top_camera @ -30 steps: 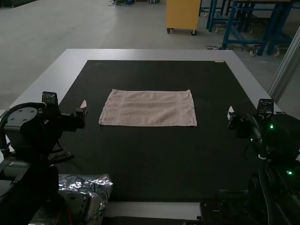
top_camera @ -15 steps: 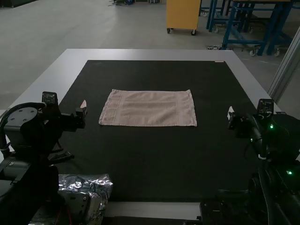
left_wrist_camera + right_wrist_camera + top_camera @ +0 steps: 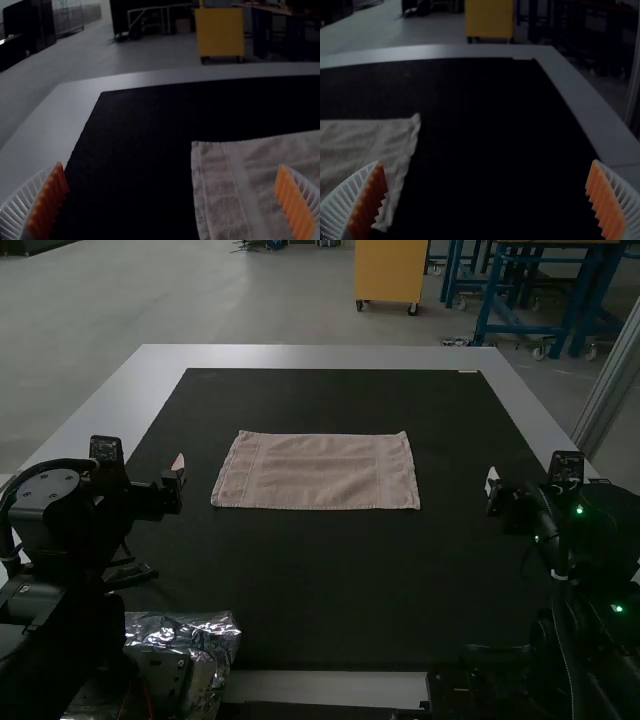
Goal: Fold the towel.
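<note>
A pinkish-beige towel (image 3: 318, 472) lies flat on the black mat as a wide rectangle; whether it has been folded once I cannot tell. My left gripper (image 3: 178, 472) is held off to the towel's left, apart from it, and my right gripper (image 3: 492, 485) stands off to its right, also apart. In the left wrist view the left gripper (image 3: 171, 200) has its fingers wide apart, the towel (image 3: 260, 190) lying beyond them. The right wrist view has the right gripper (image 3: 486, 197) spread with nothing held, and part of the towel (image 3: 360, 155) beyond one finger.
The black mat (image 3: 330, 580) covers most of the table, whose pale rim (image 3: 320, 358) runs around it. Crumpled silver foil (image 3: 215, 635) lies at the near left beside the left arm's base. Dark cables hang near the left arm.
</note>
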{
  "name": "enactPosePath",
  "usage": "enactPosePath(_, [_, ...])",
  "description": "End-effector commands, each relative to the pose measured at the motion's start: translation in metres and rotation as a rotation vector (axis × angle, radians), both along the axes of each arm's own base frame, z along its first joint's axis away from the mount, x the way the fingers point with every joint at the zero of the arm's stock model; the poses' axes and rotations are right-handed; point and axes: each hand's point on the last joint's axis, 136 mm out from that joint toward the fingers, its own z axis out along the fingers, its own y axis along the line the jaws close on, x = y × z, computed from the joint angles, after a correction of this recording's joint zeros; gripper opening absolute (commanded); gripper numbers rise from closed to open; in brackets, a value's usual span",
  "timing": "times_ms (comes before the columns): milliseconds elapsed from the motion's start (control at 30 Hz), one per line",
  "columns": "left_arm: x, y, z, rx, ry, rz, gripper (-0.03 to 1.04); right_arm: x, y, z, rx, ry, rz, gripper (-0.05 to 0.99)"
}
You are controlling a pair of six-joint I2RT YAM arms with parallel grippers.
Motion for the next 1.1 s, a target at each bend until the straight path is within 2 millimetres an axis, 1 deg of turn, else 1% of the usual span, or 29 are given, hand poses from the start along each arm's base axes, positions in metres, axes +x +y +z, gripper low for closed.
enactPosePath(0, [0.000, 0.002, 0.000, -0.007, -0.007, 0.008, 0.97, 0.000, -0.004, -0.001, 0.008, -0.004, -0.018, 0.91])
enactPosePath(867, [0.000, 0.002, 0.001, -0.007, -0.008, 0.008, 0.97, 0.000, -0.004, 0.000, 0.002, -0.009, -0.017, 0.91])
enactPosePath(933, [0.000, 0.002, 0.002, -0.005, -0.016, 0.010, 0.97, 0.001, -0.004, 0.014, -0.008, -0.064, -0.020, 0.91])
enactPosePath(967, [0.000, 0.002, 0.009, -0.002, -0.042, 0.011, 0.97, 0.000, -0.006, 0.024, -0.017, -0.106, -0.027, 0.91])
enactPosePath(1033, [-0.002, 0.003, 0.031, 0.016, -0.132, 0.014, 0.97, -0.001, -0.010, 0.041, -0.074, -0.171, -0.050, 0.91])
enactPosePath(1067, [-0.004, 0.004, 0.040, 0.053, -0.170, 0.022, 0.95, -0.001, -0.010, 0.047, -0.155, -0.192, -0.053, 0.91])
